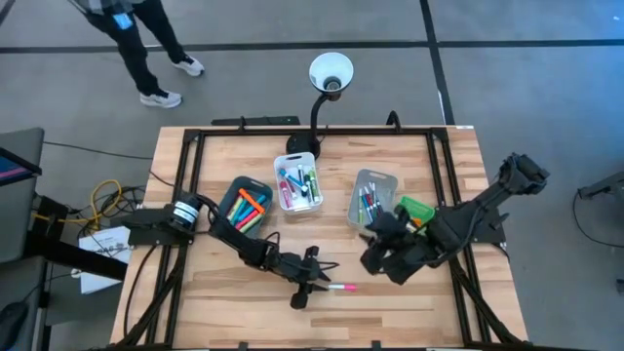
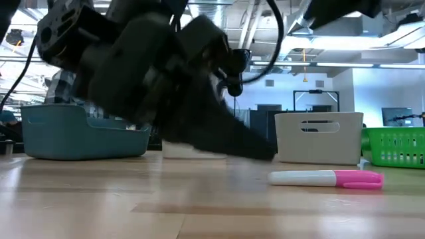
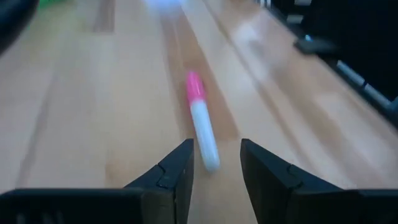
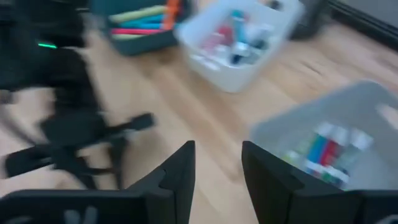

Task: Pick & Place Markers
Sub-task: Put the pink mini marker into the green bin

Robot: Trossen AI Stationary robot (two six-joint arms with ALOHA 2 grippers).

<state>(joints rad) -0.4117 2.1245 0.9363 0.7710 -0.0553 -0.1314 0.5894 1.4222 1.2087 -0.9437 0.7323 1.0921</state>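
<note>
A marker (image 3: 200, 124) with a white barrel and a pink cap lies flat on the wooden table (image 1: 244, 312), also visible in the high view as the marker (image 1: 341, 288) and in the low view as the marker (image 2: 325, 178). My left gripper (image 3: 216, 158) is low over the table and open. Its fingers stand on either side of the marker's white end without visibly touching it. My right gripper (image 4: 217, 162) is open and holds nothing. It hangs above the table beside the grey bin (image 4: 336, 143). In the high view my right gripper (image 1: 372, 249) is to the right of the marker.
Several bins stand at the middle and far part of the table: a teal bin (image 1: 246, 205), a white bin (image 1: 297, 182) and a grey bin (image 1: 373, 195), all holding markers, and a green bin (image 1: 417, 210). A lamp (image 1: 331, 73) stands at the far edge. A person (image 1: 146, 49) stands beyond the table.
</note>
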